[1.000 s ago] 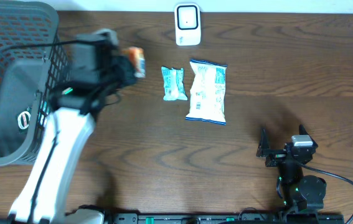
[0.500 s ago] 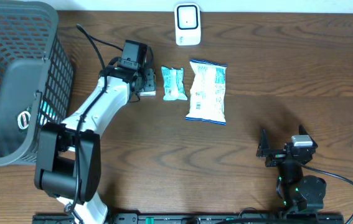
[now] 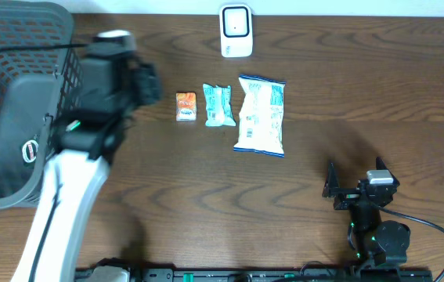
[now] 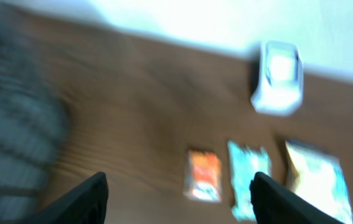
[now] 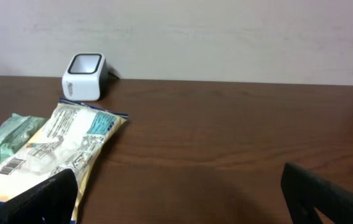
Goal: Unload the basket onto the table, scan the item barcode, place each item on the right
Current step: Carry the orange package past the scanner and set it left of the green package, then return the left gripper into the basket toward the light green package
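The orange packet (image 4: 203, 175) lay flat on the table (image 3: 323, 78), just ahead of the left gripper (image 4: 179, 196) and a little to the right of the gap's centre. That gripper's fingers stood apart with nothing between them, well above the wood. The view from that wrist was smeared, so no barcode could be made out on the packet's upper face.

Just right of the packet lay a teal packet (image 4: 248, 177), then a larger white-and-blue bag (image 4: 316, 180) beyond the right finger. Off past the left finger was the dark basket (image 3: 2, 47). Farthest ahead, toward the right, stood the white scanner (image 4: 277, 76).

The right gripper (image 5: 179, 186) was also spread wide and empty, well above the table, with the bag ahead of its left finger.

Judging by this, the step was a retreat with an empty hand after setting the packet down. Whether the packet was to be picked up again could not be told. If it was, a good pick would drop straight down, pinch across the narrow width near one end, keep the pads off the printed code, then hold that face square and steady to the scanner's window.
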Controlling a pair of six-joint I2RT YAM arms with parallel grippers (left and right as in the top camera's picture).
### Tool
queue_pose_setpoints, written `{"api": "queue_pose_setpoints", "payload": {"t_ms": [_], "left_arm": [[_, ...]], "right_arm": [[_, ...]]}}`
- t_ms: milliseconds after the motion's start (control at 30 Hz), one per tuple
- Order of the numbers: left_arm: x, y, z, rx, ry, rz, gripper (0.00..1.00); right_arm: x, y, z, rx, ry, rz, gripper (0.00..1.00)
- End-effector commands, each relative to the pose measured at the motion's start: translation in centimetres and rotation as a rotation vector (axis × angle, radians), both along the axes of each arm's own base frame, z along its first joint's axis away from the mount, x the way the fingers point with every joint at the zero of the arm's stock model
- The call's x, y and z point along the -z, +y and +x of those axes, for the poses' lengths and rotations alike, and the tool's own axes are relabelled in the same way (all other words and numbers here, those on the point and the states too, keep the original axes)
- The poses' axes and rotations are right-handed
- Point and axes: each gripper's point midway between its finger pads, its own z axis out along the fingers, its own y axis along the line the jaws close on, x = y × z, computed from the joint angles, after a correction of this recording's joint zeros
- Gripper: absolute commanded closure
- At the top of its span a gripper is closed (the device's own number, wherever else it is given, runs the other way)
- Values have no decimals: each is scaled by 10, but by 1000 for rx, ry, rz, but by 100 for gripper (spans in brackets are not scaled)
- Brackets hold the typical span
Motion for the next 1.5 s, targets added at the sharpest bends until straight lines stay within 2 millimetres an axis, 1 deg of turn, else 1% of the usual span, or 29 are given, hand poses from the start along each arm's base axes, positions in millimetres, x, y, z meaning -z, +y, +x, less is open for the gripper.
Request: {"api": "queue_pose_setpoints", "payload": {"t_ms": [0, 33, 67, 100, 133, 167, 233, 333, 367, 400, 433, 500, 533, 567, 600, 633, 667, 733, 767, 800, 867, 933, 1067, 1167, 1200, 1233, 1267, 1367, 1467], "left_arm": [[-54, 84, -32, -280, -142, 86, 22], [-64, 108, -44, -358, -170, 95, 22], [-69, 124, -51, -407, -183, 100, 22], [-73, 147, -61, -478, -191, 102, 22], [-73, 157, -64, -508, -193, 105, 22], [-73, 172, -70, -555, -189, 110, 22], [-64, 213, -83, -690, -166, 102, 21], [-40, 265, -95, -869, -123, 48, 22], [-31, 277, -96, -896, -98, 47, 21], [-13, 292, -98, -931, -44, 43, 22], [0, 299, -98, -944, -4, 39, 22], [37, 311, -95, -955, 106, 13, 22], [51, 311, -89, -937, 138, -8, 22], [69, 306, -75, -877, 170, -56, 22], [84, 295, -56, -767, 181, -123, 22], [88, 287, -46, -697, 178, -153, 22], [91, 273, -30, -576, 163, -197, 22], [89, 243, -7, -373, 126, -273, 22], [87, 223, 2, -232, 115, -272, 22], [92, 221, 3, -226, 131, -239, 23], [105, 232, -2, -310, 188, -165, 24], [119, 237, -6, -360, 243, -116, 24], [146, 234, -5, -356, 315, -129, 25], [170, 233, -7, -354, 380, -154, 25], [183, 232, -8, -353, 414, -168, 25], [190, 230, -9, -349, 432, -180, 25], [196, 227, -8, -335, 445, -201, 27], [216, 208, -2, -262, 469, -298, 30], [238, 204, -6, -255, 531, -317, 30]], "right_arm": [[1, -1, 0, 6, 3, -7, 1], [1, -1, 0, 5, 3, -7, 1], [1, -1, 0, 5, 3, -7, 1], [1, -1, 0, 5, 3, -7, 1], [1, -1, 0, 6, 3, -7, 1], [1, -1, 0, 5, 3, -7, 1], [1, -1, 0, 5, 3, -7, 1], [1, -1, 0, 6, 3, -7, 1], [1, -1, 0, 6, 3, -7, 1], [1, -1, 0, 6, 3, -7, 1], [1, -1, 0, 5, 3, -8, 1], [1, -1, 0, 6, 3, -7, 1], [1, -1, 0, 5, 3, -7, 1], [1, -1, 0, 5, 3, -7, 1], [1, -2, 0, 6, 3, -7, 1], [1, -1, 0, 6, 3, -8, 1], [1, -1, 0, 5, 3, -7, 1], [1, -1, 0, 5, 3, -7, 1], [1, -1, 0, 6, 3, -7, 1], [1, -1, 0, 5, 3, -7, 1], [1, -1, 0, 5, 3, -7, 1], [1, -1, 0, 6, 3, -8, 1], [1, -1, 0, 5, 3, -8, 1], [1, -1, 0, 5, 3, -7, 1], [1, -1, 0, 6, 3, -7, 1], [1, -1, 0, 5, 3, -8, 1], [1, -1, 0, 6, 3, -7, 1], [1, -2, 0, 6, 3, -7, 1], [1, -1, 0, 6, 3, -7, 1]]}}
